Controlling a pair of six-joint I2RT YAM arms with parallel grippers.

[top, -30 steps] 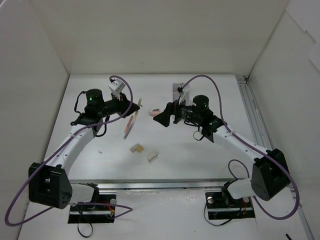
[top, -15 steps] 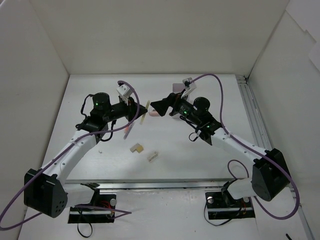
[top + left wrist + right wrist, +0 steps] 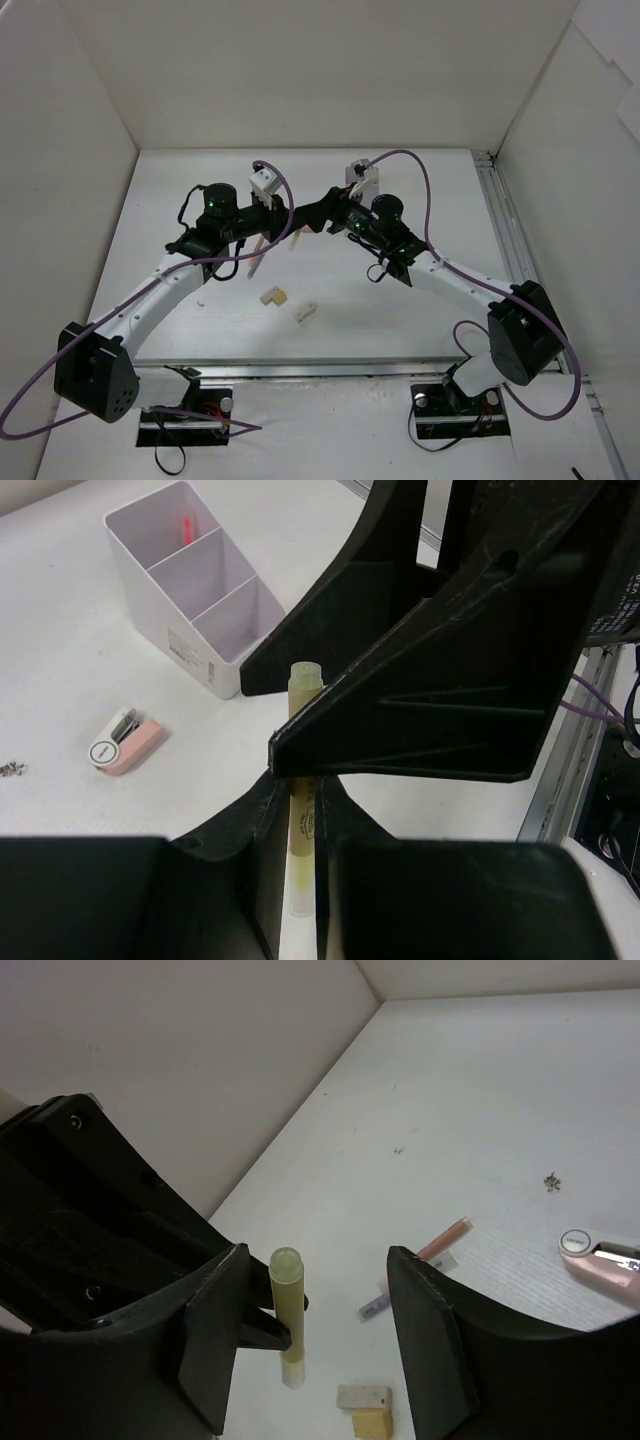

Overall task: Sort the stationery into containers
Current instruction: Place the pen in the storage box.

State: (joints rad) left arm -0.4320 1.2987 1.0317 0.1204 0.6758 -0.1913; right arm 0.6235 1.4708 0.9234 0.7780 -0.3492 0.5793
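**Left gripper clamps the pale stick; right gripper straddles its top**

Your left gripper (image 3: pixel 303 810) is clamped on a pale yellow stick (image 3: pixel 303 685), held roughly upright over the middle of the table (image 3: pixel 450 200). Your right gripper (image 3: pixel 315 1280) meets it from 3 o'clock, fingers (image 3: pixel 430 1340) spread either side of the stick's top. I cannot tell whether one of them touches it. The white three-compartment box (image 3: pixel 190 590) stands at 1 o'clock, close behind the right wrist, with a pink item (image 3: pixel 185 525) in its end compartment. At 6 o'clock lie the tan L-shaped block (image 3: pixel 270 296) and the cream block (image 3: pixel 305 313), and a pink stick (image 3: pixel 258 255) lies at 8 o'clock. Bare tabletop runs to the side walls (image 3: pixel 70 150) at 9 and 3 o'clock.
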